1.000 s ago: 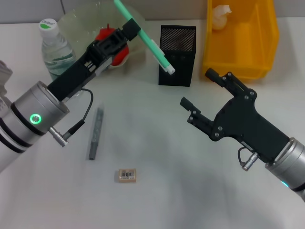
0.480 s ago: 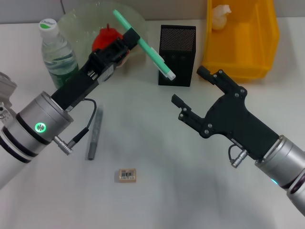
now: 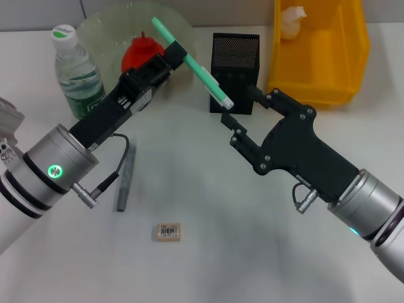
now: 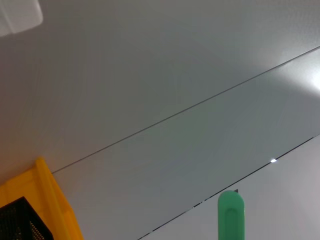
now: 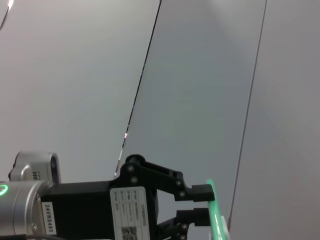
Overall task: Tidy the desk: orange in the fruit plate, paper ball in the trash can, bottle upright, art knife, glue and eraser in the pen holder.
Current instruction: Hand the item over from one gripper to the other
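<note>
Left gripper [image 3: 178, 55]: matte black body of angular linkage plates and flat black fingers; in the right wrist view it carries a white label with printed text and a small square code. Its wrist is a brushed silver cylinder ringed by black bands, with a glowing green indicator ring. A black cable loops from the body to a silver plug. Right gripper [image 3: 238, 106]: matte black plates joined by round silver screw heads, two black fingers, silver wrist cylinder, short looped black cable with metal connector.
</note>
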Action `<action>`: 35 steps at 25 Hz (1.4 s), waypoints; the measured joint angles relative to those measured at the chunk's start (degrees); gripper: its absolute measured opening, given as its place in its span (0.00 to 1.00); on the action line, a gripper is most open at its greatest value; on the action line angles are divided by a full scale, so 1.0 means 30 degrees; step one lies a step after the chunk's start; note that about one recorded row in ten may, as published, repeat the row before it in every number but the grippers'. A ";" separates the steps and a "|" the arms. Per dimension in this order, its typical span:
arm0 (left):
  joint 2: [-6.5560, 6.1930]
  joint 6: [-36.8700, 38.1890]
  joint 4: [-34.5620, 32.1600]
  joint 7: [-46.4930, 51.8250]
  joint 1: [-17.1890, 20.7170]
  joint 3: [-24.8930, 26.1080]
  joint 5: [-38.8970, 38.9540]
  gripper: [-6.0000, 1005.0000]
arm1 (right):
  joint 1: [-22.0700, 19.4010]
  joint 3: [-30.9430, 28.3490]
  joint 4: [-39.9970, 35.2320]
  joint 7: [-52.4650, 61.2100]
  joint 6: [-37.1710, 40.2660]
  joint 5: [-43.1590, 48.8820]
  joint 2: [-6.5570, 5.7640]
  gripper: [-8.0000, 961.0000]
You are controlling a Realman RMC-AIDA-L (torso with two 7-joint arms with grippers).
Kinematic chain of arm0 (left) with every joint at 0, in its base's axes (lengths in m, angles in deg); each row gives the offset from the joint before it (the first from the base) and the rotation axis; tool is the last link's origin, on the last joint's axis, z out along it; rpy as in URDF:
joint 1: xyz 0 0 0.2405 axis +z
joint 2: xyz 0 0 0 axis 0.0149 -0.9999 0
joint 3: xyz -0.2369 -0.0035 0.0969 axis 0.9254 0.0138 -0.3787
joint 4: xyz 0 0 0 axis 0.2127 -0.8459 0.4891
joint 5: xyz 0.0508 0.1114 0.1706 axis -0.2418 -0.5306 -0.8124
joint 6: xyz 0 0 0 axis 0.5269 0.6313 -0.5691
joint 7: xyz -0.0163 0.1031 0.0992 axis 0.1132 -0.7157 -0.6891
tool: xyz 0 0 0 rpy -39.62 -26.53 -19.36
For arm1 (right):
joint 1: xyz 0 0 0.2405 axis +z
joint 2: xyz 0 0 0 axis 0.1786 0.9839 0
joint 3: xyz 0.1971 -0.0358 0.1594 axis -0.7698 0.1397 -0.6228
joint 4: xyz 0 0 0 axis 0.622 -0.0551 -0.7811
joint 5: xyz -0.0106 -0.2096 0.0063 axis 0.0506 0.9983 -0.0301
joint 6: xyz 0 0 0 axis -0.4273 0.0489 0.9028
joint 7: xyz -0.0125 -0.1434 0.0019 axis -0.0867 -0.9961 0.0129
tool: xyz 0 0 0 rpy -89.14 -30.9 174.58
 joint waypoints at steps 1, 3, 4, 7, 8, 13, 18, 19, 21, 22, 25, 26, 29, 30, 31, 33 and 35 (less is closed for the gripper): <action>-0.0001 -0.0004 0.0002 0.0000 -0.0001 0.0000 -0.0002 0.19 | 0.0055 0.0000 0.0017 -0.0002 -0.0008 0.0002 0.0000 0.67; 0.0000 -0.0014 0.0018 0.0000 -0.0013 0.0002 -0.0003 0.19 | 0.0167 0.0001 0.0047 -0.0004 -0.0064 0.0008 0.0000 0.64; 0.0000 -0.0014 0.0027 -0.0001 -0.0033 0.0014 -0.0004 0.19 | 0.0219 0.0001 0.0068 -0.0005 -0.0109 0.0010 0.0001 0.61; -0.0001 -0.0015 0.0185 -0.0066 -0.0158 0.0081 -0.0002 0.19 | 0.0419 0.0002 0.0162 -0.0014 -0.0342 0.0016 -0.0001 0.53; 0.0000 -0.0015 0.0306 -0.0133 -0.0219 0.0125 -0.0002 0.19 | 0.0419 0.0002 0.0162 -0.0014 -0.0342 0.0016 -0.0001 0.53; 0.0000 -0.0015 0.0538 -0.0292 -0.0367 0.0232 0.0000 0.19 | 0.0498 -0.0011 0.0523 -0.1097 -0.0645 0.0016 -0.0001 0.53; -0.0001 -0.0006 0.0600 -0.0294 -0.0379 0.0235 0.0001 0.19 | 0.0477 -0.0188 0.0877 -0.2011 -0.0792 0.0016 0.0000 0.53; -0.0001 -0.0002 0.0648 -0.0294 -0.0379 0.0236 0.0001 0.19 | 0.0477 -0.0200 0.0879 -0.2015 -0.0789 0.0016 -0.0001 0.53; 0.0001 0.0018 0.0728 -0.0294 -0.0379 0.0235 0.0000 0.19 | 0.0477 -0.0226 0.0880 -0.2018 -0.0755 0.0016 -0.0001 0.53; 0.0000 0.0026 0.0732 -0.0294 -0.0379 0.0235 0.0001 0.19 | 0.0479 -0.0233 0.0881 -0.2020 -0.0730 0.0015 -0.0001 0.52; 0.0000 0.0058 0.0738 -0.0293 -0.0376 0.0235 -0.0004 0.19 | 0.0502 -0.0345 0.0900 -0.2027 -0.0732 0.0006 0.0000 0.52; -0.0001 0.0077 0.0738 -0.0294 -0.0377 0.0234 -0.0011 0.19 | 0.0507 -0.0454 0.0922 -0.2027 -0.0757 0.0013 0.0001 0.52; 0.0000 0.0096 0.0738 -0.0293 -0.0376 0.0235 -0.0029 0.19 | 0.0513 -0.0642 0.0973 -0.2031 -0.0799 0.0038 -0.0001 0.52; -0.0001 0.0095 0.0739 -0.0290 -0.0376 0.0236 -0.0031 0.19 | 0.0519 -0.0642 0.0972 -0.2033 -0.0800 0.0045 0.0000 0.52; 0.0000 0.0095 0.0738 -0.0285 -0.0376 0.0235 -0.0032 0.19 | 0.0532 -0.0644 0.0972 -0.2033 -0.0800 0.0047 -0.0001 0.52; 0.0000 0.0090 0.0738 -0.0274 -0.0376 0.0235 -0.0031 0.19 | 0.0592 -0.0646 0.0970 -0.2035 -0.0800 0.0050 -0.0001 0.47; 0.0000 0.0072 0.0738 -0.0270 -0.0376 0.0235 -0.0032 0.19 | 0.0661 -0.0651 0.0970 -0.2035 -0.0800 0.0054 0.0000 0.38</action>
